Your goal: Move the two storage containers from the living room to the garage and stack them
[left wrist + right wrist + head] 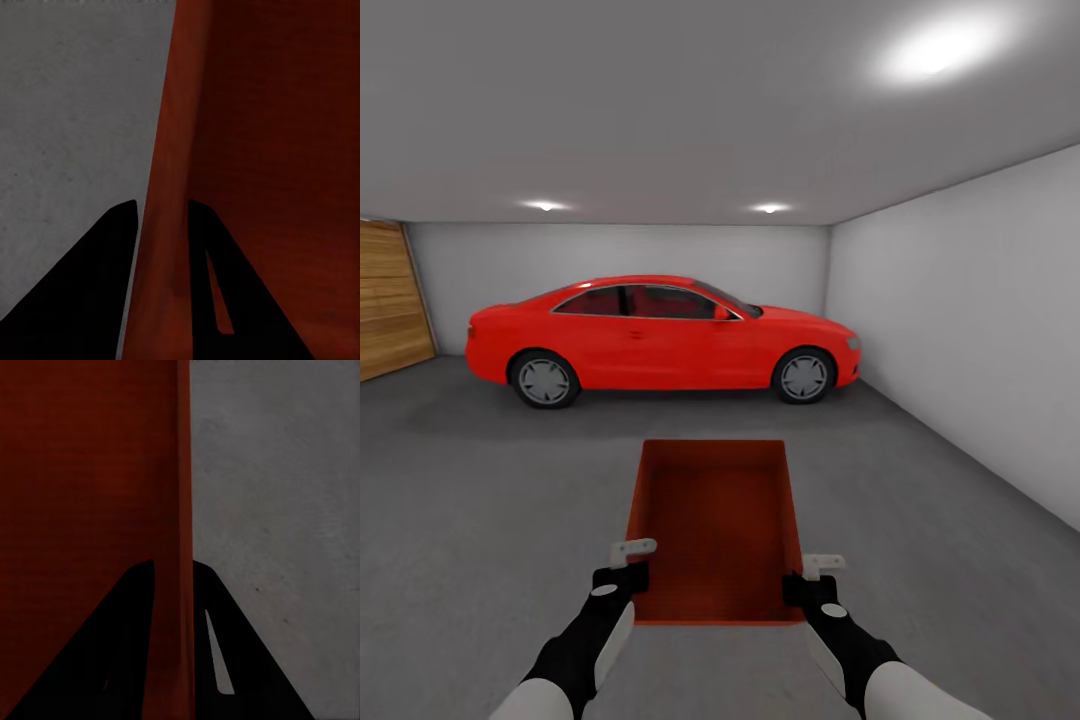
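I am in the garage. One orange-red open storage container (718,525) hangs in front of me above the dark grey floor (480,500). My left gripper (628,572) is shut on its left wall near the close corner. In the left wrist view the two black fingers (112,247) straddle that thin red wall (166,150). My right gripper (808,580) is shut on the right wall. The right wrist view shows its fingers (127,615) clamping the wall (184,472), floor on one side.
A red car (660,340) stands side-on across the back of the room. A wooden slatted door (390,300) is at the far left. A white wall (980,330) runs along the right. Bare grey floor lies between me and the car.
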You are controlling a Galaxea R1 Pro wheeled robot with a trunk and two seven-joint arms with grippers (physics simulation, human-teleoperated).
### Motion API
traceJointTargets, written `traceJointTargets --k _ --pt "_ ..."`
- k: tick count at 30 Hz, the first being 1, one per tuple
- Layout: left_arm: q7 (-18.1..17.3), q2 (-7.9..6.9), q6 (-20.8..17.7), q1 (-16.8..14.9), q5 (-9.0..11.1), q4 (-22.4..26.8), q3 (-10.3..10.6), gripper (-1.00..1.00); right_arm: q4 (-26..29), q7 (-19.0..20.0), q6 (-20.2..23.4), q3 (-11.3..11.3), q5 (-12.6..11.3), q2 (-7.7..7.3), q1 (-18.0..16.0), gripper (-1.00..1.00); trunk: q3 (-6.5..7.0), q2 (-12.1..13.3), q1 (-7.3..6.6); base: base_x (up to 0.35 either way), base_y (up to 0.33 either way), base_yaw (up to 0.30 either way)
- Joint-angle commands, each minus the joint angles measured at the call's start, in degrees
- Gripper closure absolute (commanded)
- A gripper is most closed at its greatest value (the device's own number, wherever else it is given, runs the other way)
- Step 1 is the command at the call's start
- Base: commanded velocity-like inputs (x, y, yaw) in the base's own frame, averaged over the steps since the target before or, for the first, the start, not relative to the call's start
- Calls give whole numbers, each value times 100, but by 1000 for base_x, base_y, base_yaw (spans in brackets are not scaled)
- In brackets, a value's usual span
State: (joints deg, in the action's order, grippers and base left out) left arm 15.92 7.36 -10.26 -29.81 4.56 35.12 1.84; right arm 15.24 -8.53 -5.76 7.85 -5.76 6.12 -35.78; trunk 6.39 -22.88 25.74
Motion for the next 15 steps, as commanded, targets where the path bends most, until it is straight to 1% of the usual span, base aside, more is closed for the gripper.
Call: traceJointTargets --k 1,15 --pt "122 -51 -46 5 27 -5 27 100 32 -202 -31 -89 5 -5 -8 100 -2 -4 5 322 88 0" --pt "122 -51 -46 1 27 -5 27 100 32 -201 -48 -91 5 -14 -8 100 -2 -4 5 322 88 0"
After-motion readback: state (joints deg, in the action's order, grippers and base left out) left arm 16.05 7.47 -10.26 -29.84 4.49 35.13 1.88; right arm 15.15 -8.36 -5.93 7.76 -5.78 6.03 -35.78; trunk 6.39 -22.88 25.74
